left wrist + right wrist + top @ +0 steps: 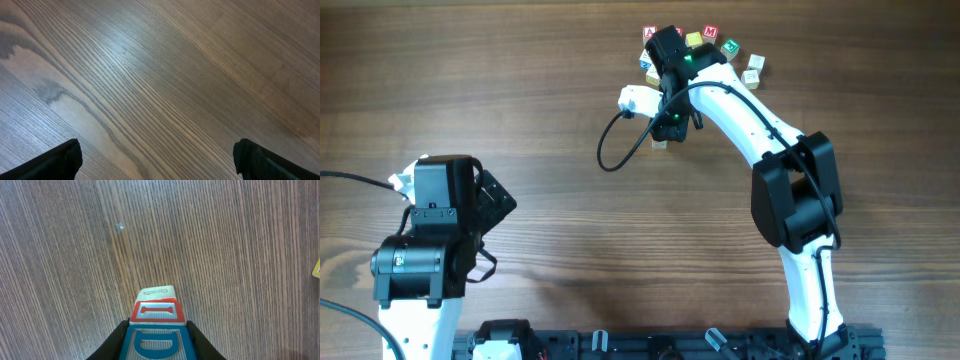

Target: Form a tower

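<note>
Wooden three-cube tower (156,317)

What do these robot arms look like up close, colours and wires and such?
The left arm and right arm have white tube-like links and chunky black joint blocks. The right arm carries a looping black cable and a small green light near its wrist. The left claw has black fingers.
</note>
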